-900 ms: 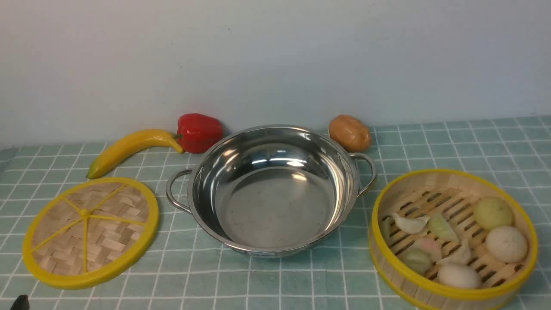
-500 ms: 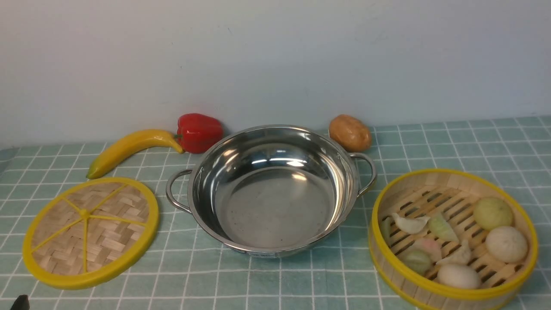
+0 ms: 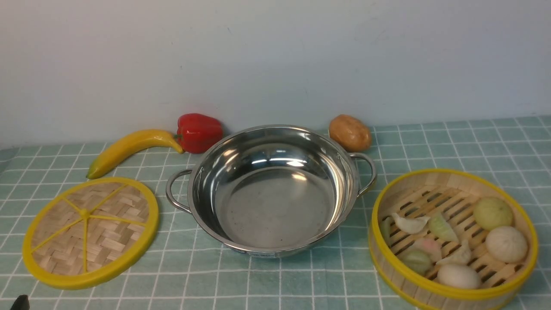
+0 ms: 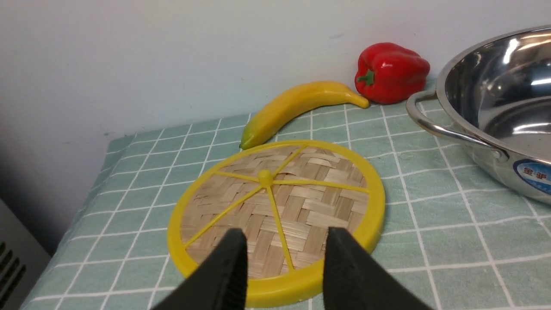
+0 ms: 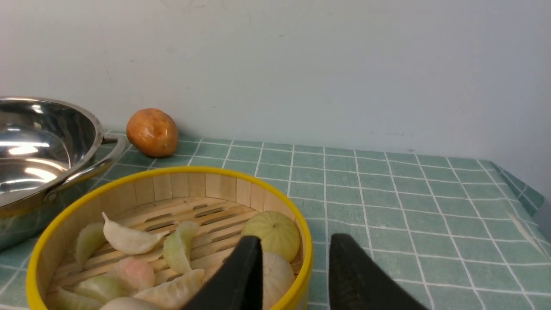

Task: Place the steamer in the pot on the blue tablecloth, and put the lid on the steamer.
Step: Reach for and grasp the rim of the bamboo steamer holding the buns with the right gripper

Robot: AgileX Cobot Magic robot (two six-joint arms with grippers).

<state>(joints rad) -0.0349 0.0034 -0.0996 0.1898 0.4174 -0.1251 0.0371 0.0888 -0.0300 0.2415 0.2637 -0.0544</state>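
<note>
L to R: lid flat on the blue tablecloth, L hand part-open, empty, just short of it. Pot centre, empty. Steamer right; R hand part-open, empty, nr its rim. We judge a one-sided rim grip may tilt the steamer, spilling dumplings.

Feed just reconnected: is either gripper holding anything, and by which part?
Nothing is held. The left gripper and right gripper both stand open and empty; the lid and the steamer lie free on the blue tablecloth.
</note>
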